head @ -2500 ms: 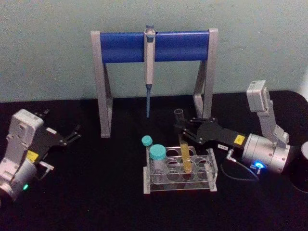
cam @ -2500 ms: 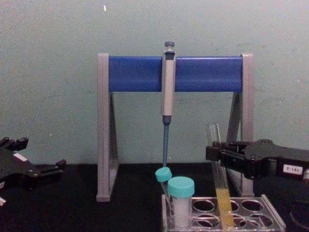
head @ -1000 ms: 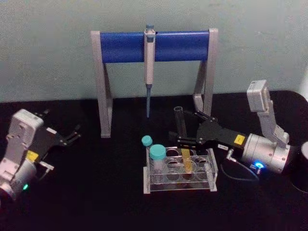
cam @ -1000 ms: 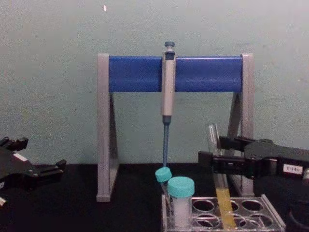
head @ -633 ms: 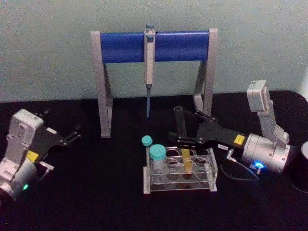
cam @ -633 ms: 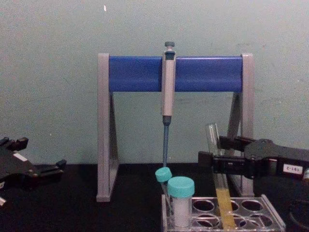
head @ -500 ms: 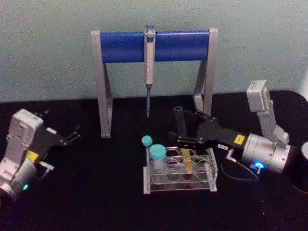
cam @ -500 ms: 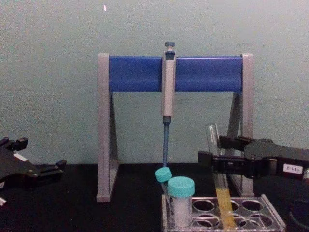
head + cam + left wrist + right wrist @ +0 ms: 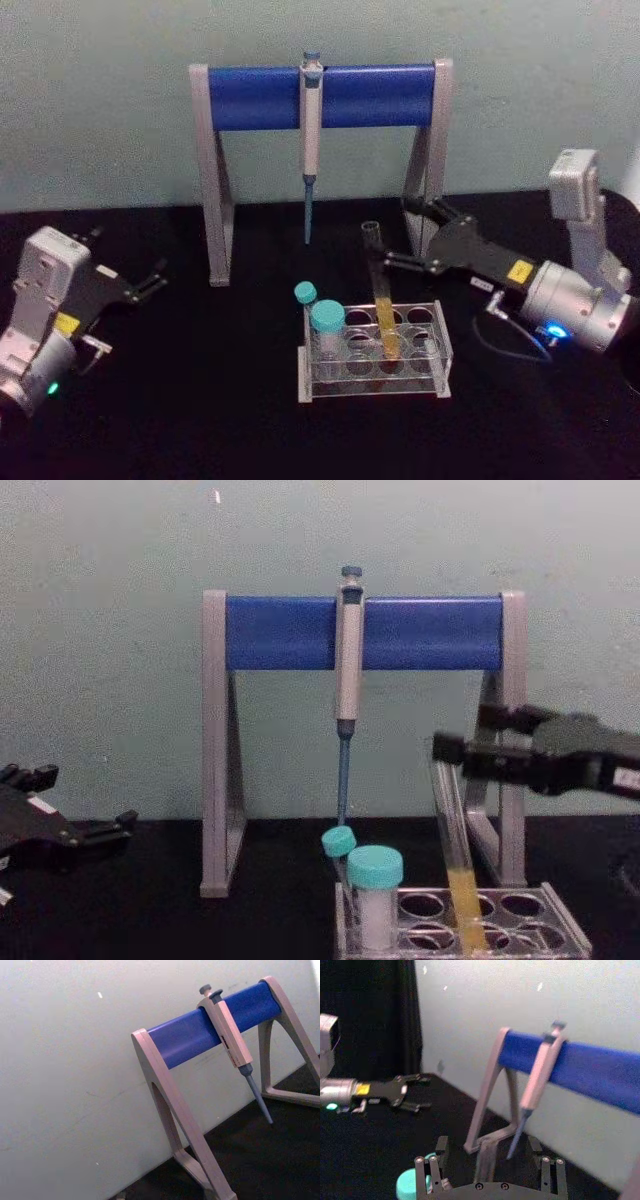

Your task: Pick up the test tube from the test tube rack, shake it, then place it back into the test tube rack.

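— Where's the tube (image 9: 381,300)?
— In the rack (image 9: 440,352), near its middle.
— Right gripper (image 9: 408,236)?
— Fingers apart, just right of the tube's rim, open room around. Left gripper (image 9: 152,276) spread, well left.

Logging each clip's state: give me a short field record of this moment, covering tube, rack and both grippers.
tube: long clear glass tube with yellow liquid, standing tilted in a rack hole
rack: low clear plastic rack with round holes, also holding two teal-capped vials
right gripper: jaws open, level with the tube's top end, not clamped on it
left gripper: jaws open, idle at far left
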